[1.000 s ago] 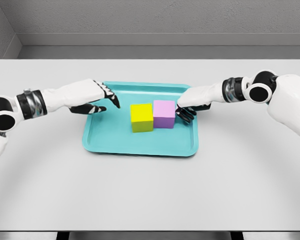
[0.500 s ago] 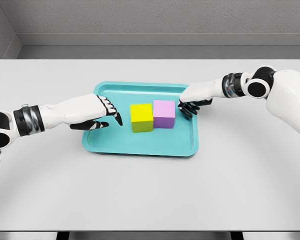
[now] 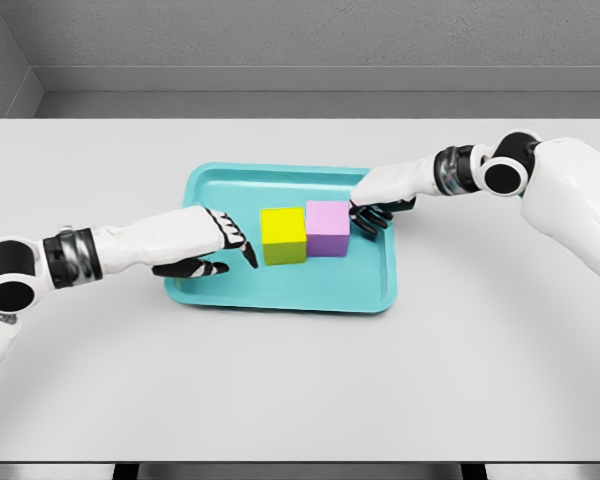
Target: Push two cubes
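Both hands closing in on the two cubes in the tray

Yellow cube [image 3: 283, 235] and purple cube [image 3: 328, 228] sit touching, mid tray [image 3: 280, 296] on the worktop [image 3: 300, 380]. Left hand [image 3: 220, 245] is loose-fingered, holding nothing, tips just left of yellow. Right hand [image 3: 375, 205] is relaxed too, empty, fingers right up against purple. Risk imo: an off-centre shove from either side spins the cubes apart, or drags the whole tray instead.
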